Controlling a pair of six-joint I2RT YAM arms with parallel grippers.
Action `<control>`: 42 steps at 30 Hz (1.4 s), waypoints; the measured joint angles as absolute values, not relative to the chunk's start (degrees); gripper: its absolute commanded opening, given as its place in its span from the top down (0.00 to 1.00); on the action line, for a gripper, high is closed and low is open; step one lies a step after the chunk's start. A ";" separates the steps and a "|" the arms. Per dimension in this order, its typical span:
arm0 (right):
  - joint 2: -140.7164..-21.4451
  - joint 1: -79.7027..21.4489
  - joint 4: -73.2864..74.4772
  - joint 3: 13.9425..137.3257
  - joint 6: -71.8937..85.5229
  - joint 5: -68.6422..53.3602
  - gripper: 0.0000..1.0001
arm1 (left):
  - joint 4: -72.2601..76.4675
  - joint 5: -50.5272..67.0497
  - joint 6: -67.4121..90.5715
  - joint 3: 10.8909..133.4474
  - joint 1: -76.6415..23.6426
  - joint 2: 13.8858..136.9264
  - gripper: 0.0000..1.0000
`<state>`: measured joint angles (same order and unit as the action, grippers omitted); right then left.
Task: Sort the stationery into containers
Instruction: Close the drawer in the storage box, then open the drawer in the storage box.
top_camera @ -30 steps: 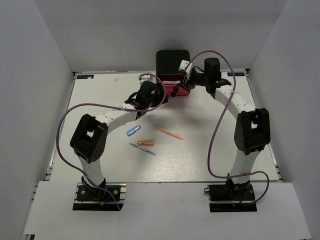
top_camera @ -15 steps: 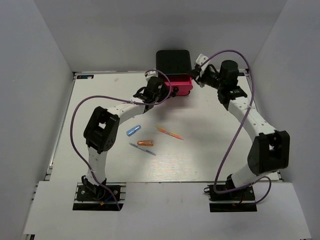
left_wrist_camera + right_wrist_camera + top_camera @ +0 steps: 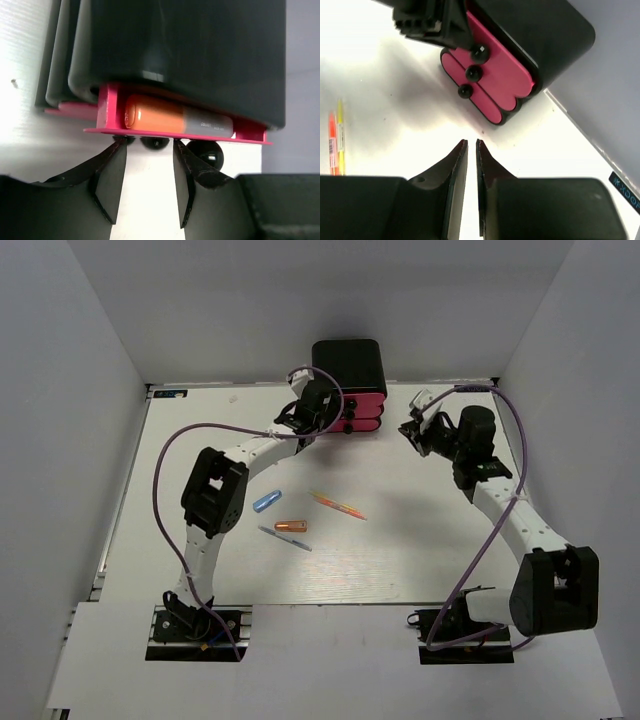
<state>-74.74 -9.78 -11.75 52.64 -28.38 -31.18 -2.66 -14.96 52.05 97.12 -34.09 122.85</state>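
The black cabinet stands at the far edge with three pink drawers facing the arms. In the left wrist view the top drawer stands slightly out, with an orange-and-grey marker lying in it. My left gripper is open at that drawer's front, a black knob between its fingertips. My right gripper is off to the cabinet's right, shut and holding nothing. On the table lie a light blue marker, a short orange marker, a thin blue-grey pen and an orange-pink pen.
White walls close in the table on the left, right and far sides. The left arm arches over the table's left half, close to the loose pens. A purple cable loops beside the right arm.
The top drawer has gone from pulled out to nearly in. My left gripper followed it toward the cabinet, its jaws narrower. My right gripper drew back to the right and shut.
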 measured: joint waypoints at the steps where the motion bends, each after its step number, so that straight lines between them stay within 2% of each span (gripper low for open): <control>1: -74.15 -9.61 -11.53 51.94 -28.38 -31.18 0.82 | -2.61 -15.18 52.64 97.89 -33.95 123.46 0.47; 10: -71.57 -7.49 -10.74 49.71 -28.14 -31.22 0.84 | -3.49 -15.77 56.53 102.17 -33.63 127.35 0.39; 11: -71.57 -7.25 -10.63 49.69 -28.05 -31.24 0.84 | -3.51 -15.73 56.64 102.17 -33.63 127.37 0.39; 13: -71.55 -6.87 -10.44 49.63 -27.99 -31.29 0.84 | -3.38 -15.66 56.97 102.10 -33.63 127.37 0.45; 15: -71.40 -6.70 -10.41 49.30 -27.90 -31.42 0.65 | -2.17 -15.49 57.17 100.88 -33.63 127.00 0.53; 16: -71.26 -6.52 -10.22 49.01 -27.88 -31.51 0.50 | -1.23 -15.31 57.23 99.07 -33.63 126.32 0.54; 17: -71.18 -6.46 -9.80 48.82 -27.75 -31.64 0.12 | -0.95 -15.11 57.17 97.14 -33.63 125.43 0.56; 18: -71.18 -6.44 -9.37 48.73 -27.79 -31.68 0.10 | 0.12 -14.79 57.04 94.30 -33.63 124.22 0.60; 21: -71.22 -6.44 -9.08 47.86 -28.42 -31.68 0.10 | 1.80 -14.09 56.75 85.91 -33.63 120.49 0.61; 23: -71.92 -6.44 -8.19 47.68 -28.21 -31.75 0.10 | 2.26 -13.47 55.83 83.07 -33.63 119.52 0.55; 24: -72.49 -6.42 -7.81 47.72 -28.03 -31.79 0.15 | 2.33 -13.19 55.20 82.46 -33.63 119.50 0.51; 25: -73.23 -6.35 -7.20 47.75 -27.90 -31.97 0.21 | 2.61 -12.73 54.22 82.13 -33.74 119.55 0.42; 26: -73.91 -6.24 -6.55 47.75 -27.68 -32.27 0.30 | 2.68 -12.51 53.12 82.11 -33.80 119.57 0.37; 27: -74.59 -6.09 -5.98 47.75 -27.33 -32.75 0.54 | 3.20 -12.10 52.05 82.13 -33.82 119.59 0.33; 28: -75.11 -5.93 -5.63 47.75 -27.38 -33.10 0.66 | 3.92 -11.70 51.05 82.24 -33.95 119.57 0.27; 29: -75.46 -5.78 -5.19 47.77 -27.14 -33.41 0.81 | 4.91 -11.16 49.98 82.39 -34.06 119.61 0.27; 31: -75.70 -5.61 -4.43 47.81 -26.22 -33.95 0.83 | 6.74 -10.74 48.38 82.70 -34.37 119.79 0.24; 36: -75.70 -5.26 -4.36 47.81 -25.56 -34.85 0.79 | 13.50 -10.50 46.13 82.70 -34.83 120.53 0.24; 42: -75.70 -4.71 -4.40 47.81 -25.45 -34.98 0.79 | 17.98 -10.50 45.30 85.65 -34.89 124.81 0.24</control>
